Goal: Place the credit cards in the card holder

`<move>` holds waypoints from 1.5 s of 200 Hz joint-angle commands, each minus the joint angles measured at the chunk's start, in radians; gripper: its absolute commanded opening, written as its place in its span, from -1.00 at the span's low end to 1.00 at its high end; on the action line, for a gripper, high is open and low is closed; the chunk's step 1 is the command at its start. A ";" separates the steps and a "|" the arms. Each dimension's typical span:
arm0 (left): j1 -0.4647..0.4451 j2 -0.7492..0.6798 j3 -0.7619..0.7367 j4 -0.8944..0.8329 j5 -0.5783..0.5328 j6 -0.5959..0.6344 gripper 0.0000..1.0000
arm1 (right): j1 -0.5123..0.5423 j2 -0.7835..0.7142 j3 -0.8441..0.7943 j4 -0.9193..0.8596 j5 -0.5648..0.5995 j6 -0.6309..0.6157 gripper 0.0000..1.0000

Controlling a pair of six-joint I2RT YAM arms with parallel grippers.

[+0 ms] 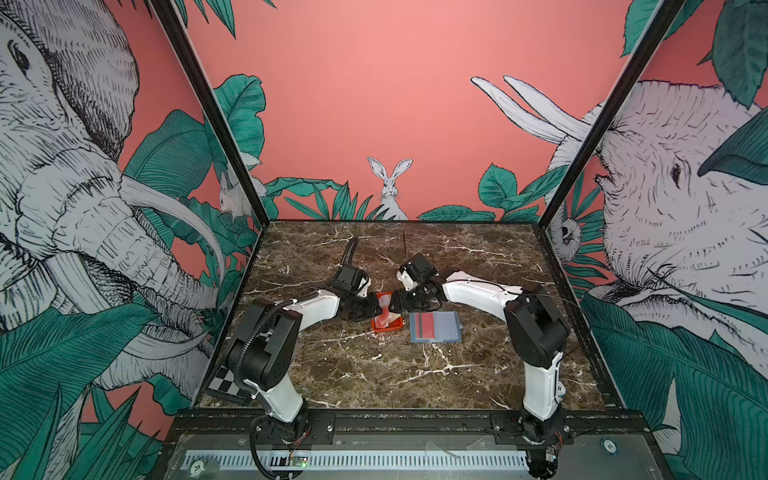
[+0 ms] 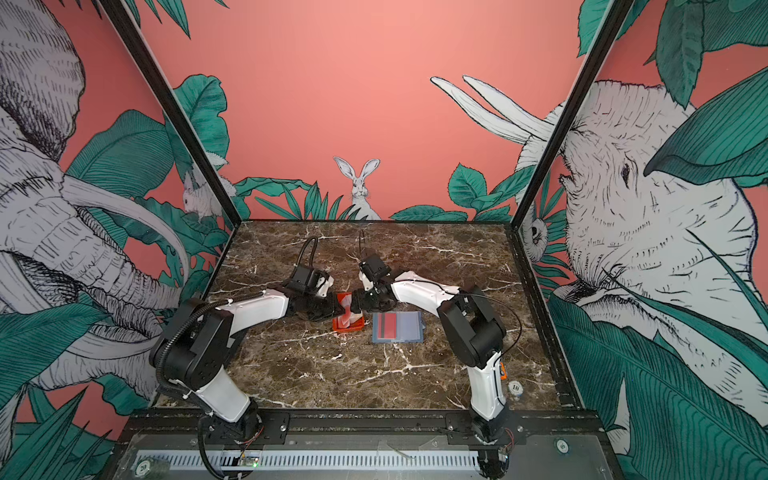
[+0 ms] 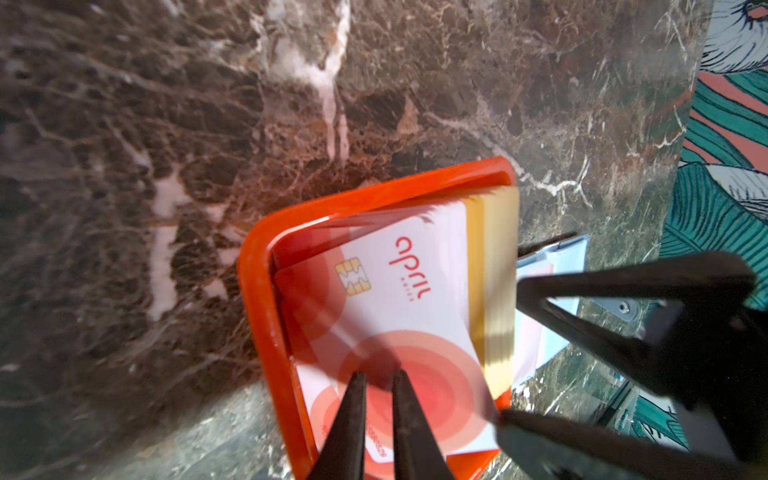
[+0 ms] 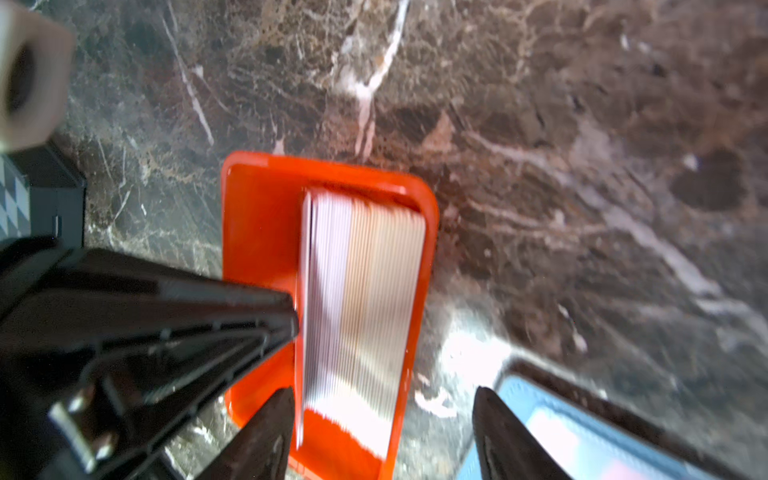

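Jaws of the left gripper (image 3: 379,374) stand nearly closed with only a slit between them. Their tips lie against the face of the cards (image 3: 407,291); whether they pinch one I cannot tell. Those of the right gripper (image 4: 382,390) are spread wide astride the cards and grip nothing (probably steadying them so a single one peels away). The cards lean on edge in the tray (image 3: 257,316), mid-surface (image 1: 374,374). The holder (image 1: 435,327) lies open just beside it, toward the right edge, ready to receive.
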 commanded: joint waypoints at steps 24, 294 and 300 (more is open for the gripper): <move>-0.007 0.020 -0.006 -0.006 -0.013 -0.006 -0.68 | 0.007 -0.074 -0.036 0.055 -0.014 0.051 -0.10; -0.009 -0.073 -0.003 -0.053 -0.050 0.004 -0.68 | 0.058 -0.011 0.015 0.107 -0.039 0.107 -1.00; -0.009 -0.092 -0.003 -0.062 -0.058 0.008 -0.68 | 0.057 -0.024 0.007 0.116 -0.039 0.113 -1.00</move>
